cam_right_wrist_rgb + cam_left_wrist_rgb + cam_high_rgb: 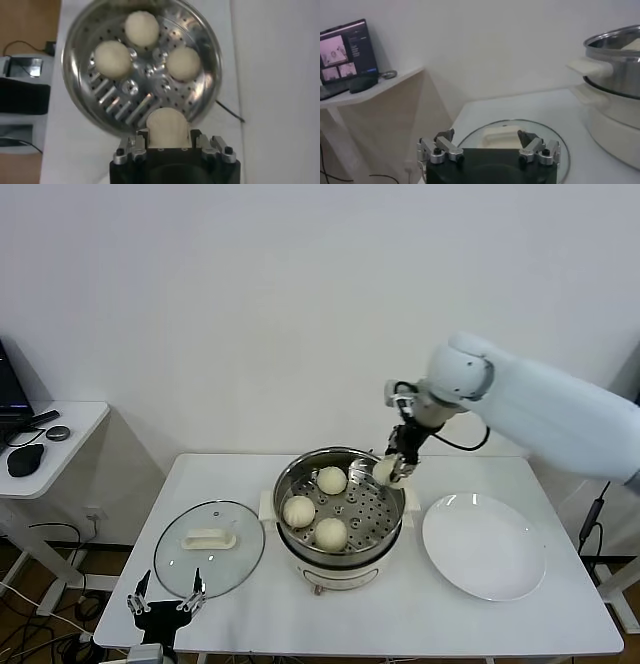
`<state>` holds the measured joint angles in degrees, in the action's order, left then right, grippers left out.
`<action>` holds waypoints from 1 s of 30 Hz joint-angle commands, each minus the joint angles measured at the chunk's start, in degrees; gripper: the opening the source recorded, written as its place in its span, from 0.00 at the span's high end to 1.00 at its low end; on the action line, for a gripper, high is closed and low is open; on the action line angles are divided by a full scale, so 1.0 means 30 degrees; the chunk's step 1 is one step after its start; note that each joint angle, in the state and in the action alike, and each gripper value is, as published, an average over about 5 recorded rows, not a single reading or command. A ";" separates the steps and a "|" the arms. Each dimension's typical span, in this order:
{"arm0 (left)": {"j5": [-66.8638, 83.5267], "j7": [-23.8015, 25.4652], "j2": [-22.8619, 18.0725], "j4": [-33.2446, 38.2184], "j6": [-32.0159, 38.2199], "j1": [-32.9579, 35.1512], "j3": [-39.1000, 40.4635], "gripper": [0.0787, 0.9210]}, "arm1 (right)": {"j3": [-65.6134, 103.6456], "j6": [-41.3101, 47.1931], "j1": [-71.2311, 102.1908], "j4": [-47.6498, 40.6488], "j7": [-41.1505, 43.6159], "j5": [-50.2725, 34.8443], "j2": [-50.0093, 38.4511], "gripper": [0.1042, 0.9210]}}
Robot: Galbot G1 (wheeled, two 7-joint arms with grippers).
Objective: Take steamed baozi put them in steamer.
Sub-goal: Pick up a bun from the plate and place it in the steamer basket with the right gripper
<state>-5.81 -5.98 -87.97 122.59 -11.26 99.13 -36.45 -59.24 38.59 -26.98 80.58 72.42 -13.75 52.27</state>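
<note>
The steamer (pixel 290 482) stands mid-table, a shiny steel pot on a white base with a hole-dotted tray (pixel 145 102) inside. Three cream-white baozi lie on that tray (pixel 332 480) (pixel 298 511) (pixel 331 534), also seen in the right wrist view (pixel 142 29) (pixel 113 59) (pixel 183 63). My right gripper (pixel 388 472) hangs over the steamer's far right rim, shut on one more baozi (pixel 168 127). My left gripper (pixel 168 596) rests open and empty at the table's front left, by the glass lid (pixel 485 131).
A round glass lid (pixel 209 547) with a white handle lies left of the steamer. An empty white plate (pixel 484 545) sits to its right. A side desk (pixel 60 424) with a mouse and laptop stands far left.
</note>
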 commanded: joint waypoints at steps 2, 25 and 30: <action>-0.0018 -0.0016 0.0004 -0.0124 0.0034 -0.0076 -0.0014 0.12 | -0.1294 0.0970 0.1252 -0.1448 -0.1155 0.1382 0.2808 0.51; 0.0228 0.0067 0.0066 -0.0696 -0.0012 -0.0565 -0.0129 0.12 | -0.0540 0.0476 0.2652 -0.3096 -0.1933 0.2517 0.3294 0.39; 0.0178 0.0069 -0.0002 -0.0591 -0.0021 -0.0534 -0.0134 0.12 | 0.0536 0.0299 0.2621 -0.2366 -0.1918 0.2150 0.2215 0.21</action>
<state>-5.18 -5.79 -87.95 120.69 -11.30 97.48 -36.88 -60.63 39.94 -19.90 72.39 67.13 -7.16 61.30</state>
